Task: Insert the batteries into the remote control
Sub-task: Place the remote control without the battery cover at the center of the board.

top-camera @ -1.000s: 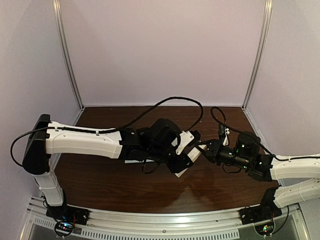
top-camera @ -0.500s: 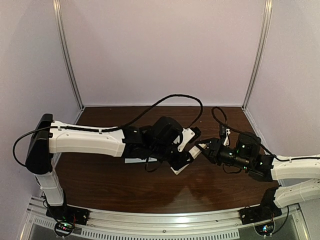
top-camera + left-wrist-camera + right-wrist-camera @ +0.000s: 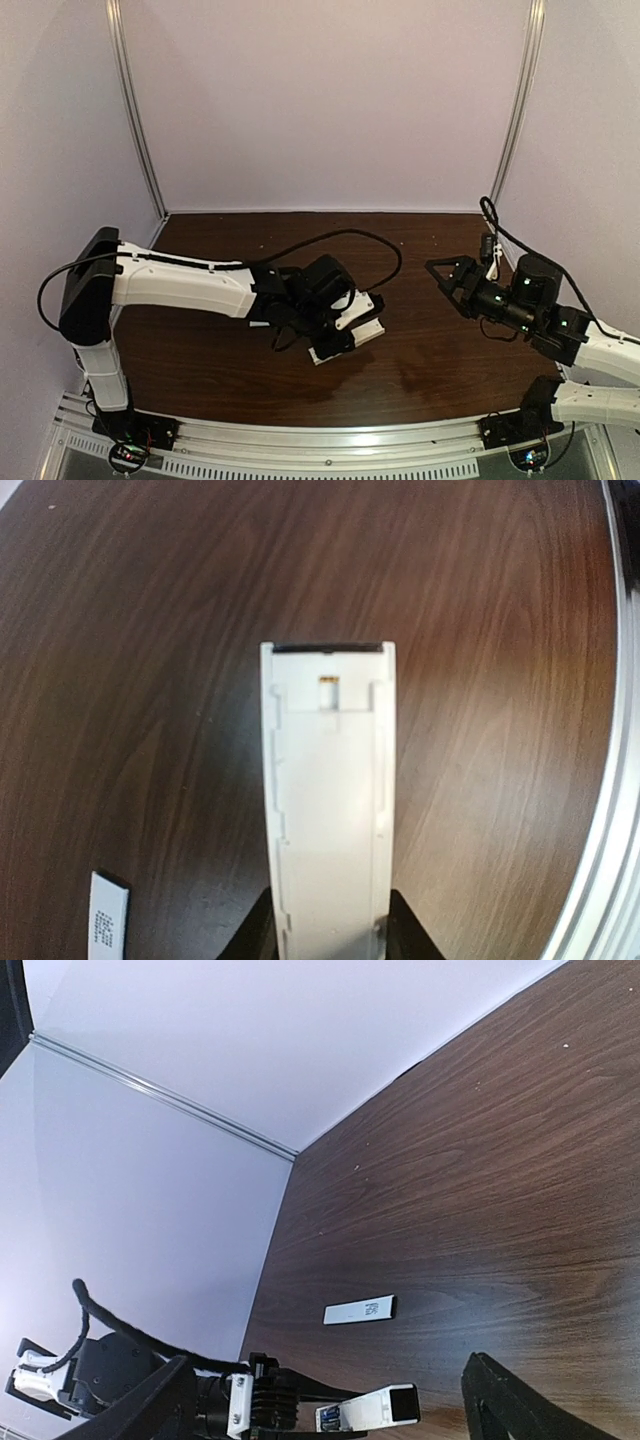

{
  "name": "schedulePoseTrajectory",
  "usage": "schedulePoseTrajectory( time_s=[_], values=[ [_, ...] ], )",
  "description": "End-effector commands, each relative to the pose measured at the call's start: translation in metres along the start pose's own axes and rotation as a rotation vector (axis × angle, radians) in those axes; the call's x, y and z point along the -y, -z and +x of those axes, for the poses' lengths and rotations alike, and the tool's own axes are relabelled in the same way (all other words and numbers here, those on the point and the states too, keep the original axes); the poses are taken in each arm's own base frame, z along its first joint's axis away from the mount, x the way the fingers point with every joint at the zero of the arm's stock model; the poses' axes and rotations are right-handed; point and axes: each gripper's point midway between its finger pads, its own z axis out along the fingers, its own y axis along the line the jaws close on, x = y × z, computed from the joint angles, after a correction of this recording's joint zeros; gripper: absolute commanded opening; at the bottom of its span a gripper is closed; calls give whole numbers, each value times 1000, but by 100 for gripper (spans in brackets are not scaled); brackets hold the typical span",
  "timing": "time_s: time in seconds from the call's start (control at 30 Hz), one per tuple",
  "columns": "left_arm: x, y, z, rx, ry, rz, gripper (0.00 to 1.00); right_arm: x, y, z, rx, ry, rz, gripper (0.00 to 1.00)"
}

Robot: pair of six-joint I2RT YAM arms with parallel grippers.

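The worktop (image 3: 250, 385) is dark brown wood-look board with a fine streaked grain and a slight sheen. Plain pale lilac walls (image 3: 330, 100) close it in on three sides. Thin aluminium posts (image 3: 135, 110) stand at the back corners, and a ribbed metal rail (image 3: 330, 448) runs along the near edge.

The left tool (image 3: 328, 935) is clamped on the remote (image 3: 328, 780), one black finger (image 3: 258, 932) on each long side. The remote is a slim bar of matte white plastic, and it sticks straight out ahead of the tool, raised above the wood. Its long, shallow, stepped recess faces the wrist camera, with a small brass contact near the far end, which has a dark edge.

A thinner flat white strip (image 3: 108, 928) with fine print lies on the worktop, to the left of this tool.

The right tool (image 3: 445, 268) is well apart to the right, off the worktop. Its angular black fingers are spread wide with nothing between them.
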Motion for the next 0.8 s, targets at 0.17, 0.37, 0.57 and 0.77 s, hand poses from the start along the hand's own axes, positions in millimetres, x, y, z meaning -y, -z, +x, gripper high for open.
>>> schedulePoseTrajectory(
  time_s=[0.17, 0.37, 0.57, 0.77],
  values=[
    [13, -28, 38, -185, -222, 110, 14, 30, 19, 6, -17, 47, 85, 94],
    [10, -45, 41, -236, -272, 109, 17, 22, 22, 2, -3, 79, 63, 94],
    [10, -53, 50, -284, -315, 123, 23, 14, 17, 8, -65, 132, 43, 94],
    [13, -53, 58, -308, -327, 150, 35, 7, 15, 4, -79, 190, 46, 94]
  ],
)
